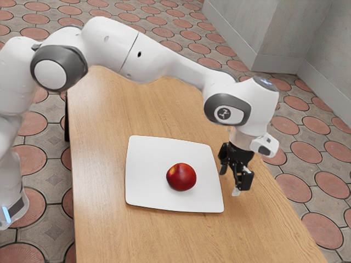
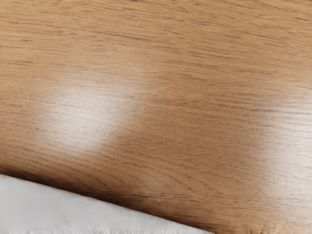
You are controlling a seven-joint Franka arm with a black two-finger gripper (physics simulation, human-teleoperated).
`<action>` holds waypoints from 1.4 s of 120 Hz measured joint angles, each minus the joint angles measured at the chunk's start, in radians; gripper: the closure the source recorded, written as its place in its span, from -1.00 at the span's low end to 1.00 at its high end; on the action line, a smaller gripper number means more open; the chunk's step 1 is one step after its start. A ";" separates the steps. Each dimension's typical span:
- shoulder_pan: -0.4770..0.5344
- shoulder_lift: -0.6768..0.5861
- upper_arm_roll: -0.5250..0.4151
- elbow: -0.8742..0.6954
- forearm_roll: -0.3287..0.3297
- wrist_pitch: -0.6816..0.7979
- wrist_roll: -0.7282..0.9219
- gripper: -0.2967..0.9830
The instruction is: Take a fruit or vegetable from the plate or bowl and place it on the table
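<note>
In the exterior view, the red fruit (image 1: 181,177) lies on the white plate (image 1: 145,189), close to its middle, and so it is not on the table (image 1: 104,219). The gripper (image 1: 230,181) is at about three o'clock from the fruit, near the plate's edge, and its two fingers stand spread, with nothing pinched between them. I judge that the approach is the step in hand, and the task is at its beginning. The first danger, I think, is a low sideways move towards nine o'clock: a finger could strike the plate's rim and push the plate, with the fruit on it. It is safer to rise first, then to come down from above. The fruit looks round and smooth, therefore a grip which is not well centred could make it roll away, or slip out during the lift. In the wrist view, the bare wood of the table and a part of the plate, with a dark shadow along its edge, lie under the hand. The camera is thus directed mostly beside the plate, and if the hand descends here, the fingers will probably meet wood or rim instead of fruit.
</note>
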 joint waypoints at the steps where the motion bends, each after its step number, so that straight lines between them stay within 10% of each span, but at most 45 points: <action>1: -0.004 -0.009 0.005 -0.009 0.000 0.001 0.002 -0.52; 45: -0.081 -0.202 0.192 -0.275 -0.001 0.021 0.080 -0.50; 168: -0.123 -0.261 0.196 -0.346 0.051 0.063 0.269 -0.53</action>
